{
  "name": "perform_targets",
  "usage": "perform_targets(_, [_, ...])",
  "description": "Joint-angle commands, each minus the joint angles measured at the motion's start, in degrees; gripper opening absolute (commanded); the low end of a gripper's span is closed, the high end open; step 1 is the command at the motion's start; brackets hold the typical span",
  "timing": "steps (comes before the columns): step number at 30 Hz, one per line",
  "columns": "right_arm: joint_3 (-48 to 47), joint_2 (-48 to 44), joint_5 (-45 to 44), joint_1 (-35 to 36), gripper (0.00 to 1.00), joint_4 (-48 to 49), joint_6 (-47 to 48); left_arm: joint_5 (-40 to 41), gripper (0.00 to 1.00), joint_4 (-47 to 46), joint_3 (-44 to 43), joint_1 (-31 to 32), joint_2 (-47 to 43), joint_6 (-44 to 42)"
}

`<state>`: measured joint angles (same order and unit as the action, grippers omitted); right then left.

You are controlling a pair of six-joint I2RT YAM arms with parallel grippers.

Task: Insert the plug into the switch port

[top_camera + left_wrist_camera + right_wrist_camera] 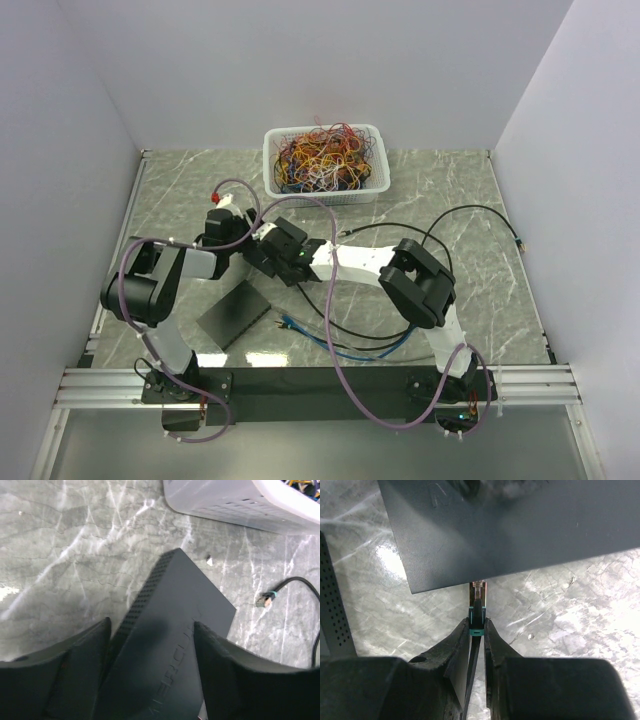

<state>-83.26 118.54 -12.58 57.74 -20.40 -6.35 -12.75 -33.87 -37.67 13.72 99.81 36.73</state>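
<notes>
My left gripper [151, 625] is shut on a black switch [170, 610] and holds it tilted above the table. It sits at the centre left in the top view [245, 238]. My right gripper [477, 622] is shut on a plug [478, 611] with a teal boot, its black cable trailing back between the fingers. The plug's clear tip touches the lower edge of the switch [520, 525]. The ports are hidden. In the top view the right gripper [275, 247] meets the left one.
A second black box [235, 313] lies flat near the front left; a perforated edge [330, 610] also shows. A white basket [325, 160] of tangled wires stands at the back. Loose black [470, 210] and blue [350, 350] cables lie on the right, one plug end [265, 600] near the basket.
</notes>
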Motion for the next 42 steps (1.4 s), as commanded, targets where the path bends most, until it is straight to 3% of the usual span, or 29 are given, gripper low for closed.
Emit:
perform_targets(1, [-2.9,-2.8,0.7,0.2,0.00,8.9,2.2,-4.7,0.67,4.9,0.0,1.6,2.4,0.2])
perform_targets(10, [-2.9,-2.7,1.1,0.1,0.00,12.0,2.9,-5.3,0.46,4.8,-0.3,1.9,3.2,-0.1])
perform_targets(21, [-2.7,-2.7,0.9,-2.0,0.00,15.7,-0.1,-6.4,0.37,4.5,-0.6,2.0,4.6,-0.1])
perform_targets(29, [0.2,-3.7,0.6,-2.5,0.00,19.1,-1.2,-7.2,0.22,3.7,0.0,2.3,5.6,0.1])
perform_targets(37, [0.8,-3.6,1.2,-2.5,0.00,21.8,-1.4,-6.7,0.15,4.3,-0.4,3.0,6.7,-0.1])
perform_targets(42, [-0.9,-2.7,1.3,-2.6,0.00,21.2,-2.0,-5.1,0.16,6.4,-0.2,3.5,5.5,-0.2])
